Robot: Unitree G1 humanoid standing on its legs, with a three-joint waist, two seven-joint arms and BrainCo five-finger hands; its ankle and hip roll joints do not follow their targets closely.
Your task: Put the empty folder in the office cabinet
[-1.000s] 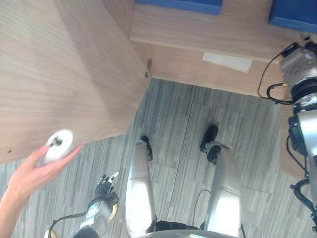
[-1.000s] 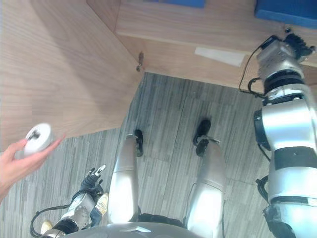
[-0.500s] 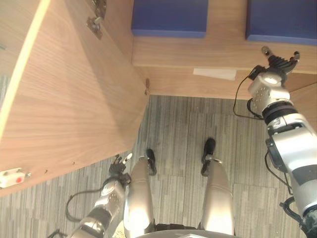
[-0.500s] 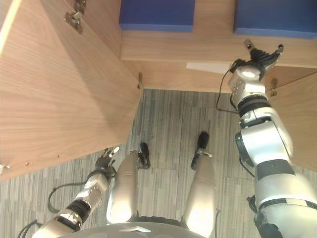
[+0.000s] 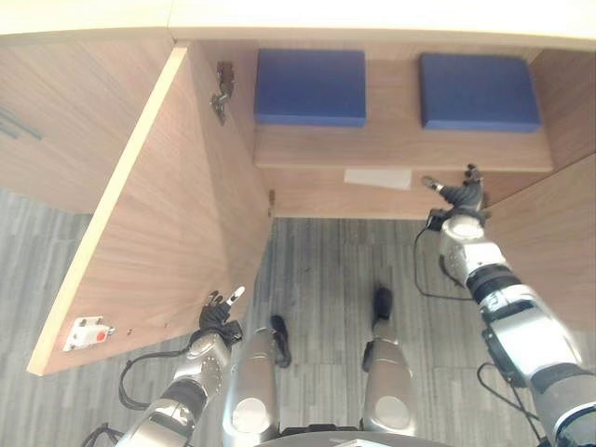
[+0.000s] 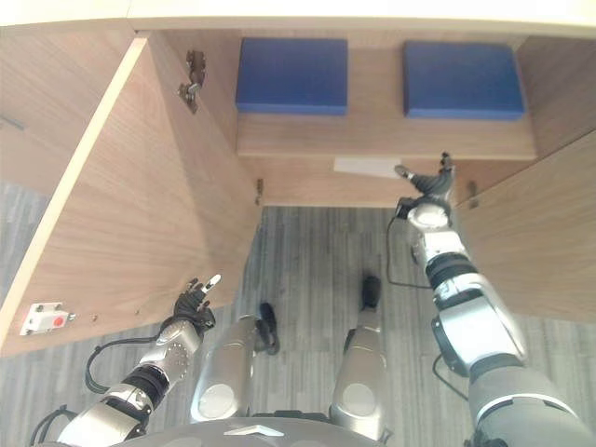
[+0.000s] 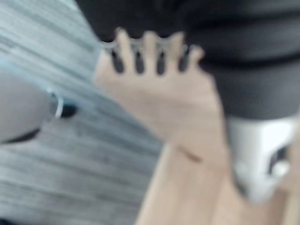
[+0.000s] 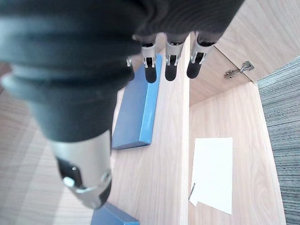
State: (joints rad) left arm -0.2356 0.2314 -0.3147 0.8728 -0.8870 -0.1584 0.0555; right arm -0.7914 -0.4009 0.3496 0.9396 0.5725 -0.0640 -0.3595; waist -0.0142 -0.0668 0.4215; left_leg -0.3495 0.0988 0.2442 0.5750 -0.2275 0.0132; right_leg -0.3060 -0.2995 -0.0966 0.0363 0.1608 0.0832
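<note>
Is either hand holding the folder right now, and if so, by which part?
Nothing is held. The right hand reaches open toward the cabinet shelf; the left hand hangs open by the door.

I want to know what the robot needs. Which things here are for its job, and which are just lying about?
For the job:
office cabinet
right hand, open, by the lower shelf
white sheet, maybe the folder; cannot tell
two blue items, maybe folders; cannot tell

Just lying about:
left hand, idle
white switch box

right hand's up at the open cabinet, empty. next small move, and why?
Probably ease the right hand away from the cabinet. It is open and holds nothing at the lower shelf's edge, near the white sheet; two blue items, maybe folders, lie on the upper shelf, and the left hand hangs open by the left door.
</note>
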